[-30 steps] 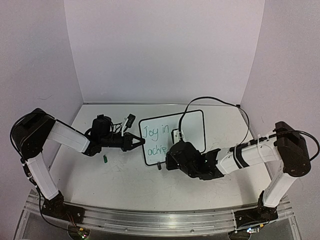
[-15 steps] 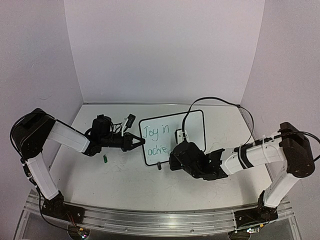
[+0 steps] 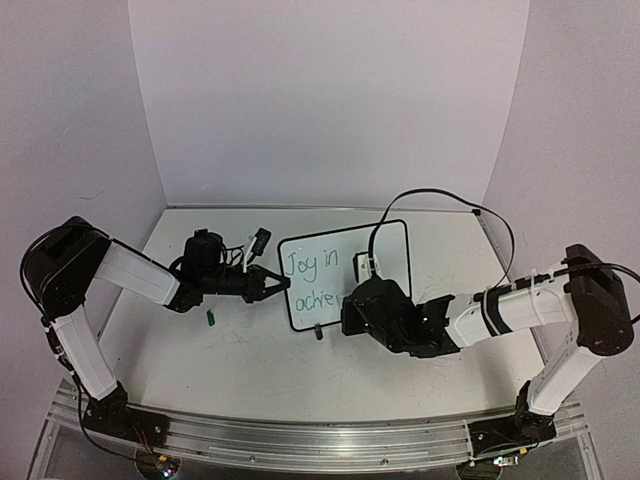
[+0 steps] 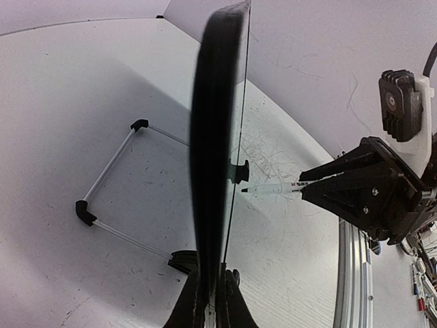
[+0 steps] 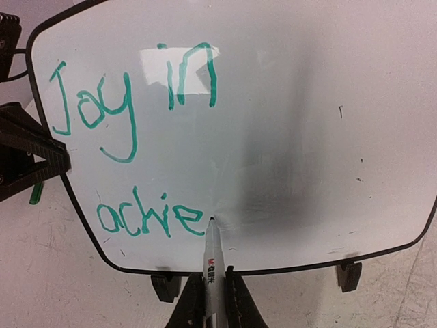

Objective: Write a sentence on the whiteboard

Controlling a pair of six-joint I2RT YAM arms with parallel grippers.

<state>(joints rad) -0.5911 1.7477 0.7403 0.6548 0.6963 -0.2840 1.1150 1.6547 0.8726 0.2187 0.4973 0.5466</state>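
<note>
White-walled desk (image 3: 250, 360), whiteboard (image 3: 392, 262) propped upright mid-desk, writing partly done.
Its left edge is clamped by the left gripper (image 3: 283, 284); a marker (image 5: 211, 253) is gripped by the right gripper (image 5: 209, 290), tip beside "achie" of the sentence (image 5: 130, 137), whose ending is judged unwritten.

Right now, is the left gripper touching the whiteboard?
Touching: the left wrist view shows the left gripper clamped on the whiteboard at its edge.
</note>
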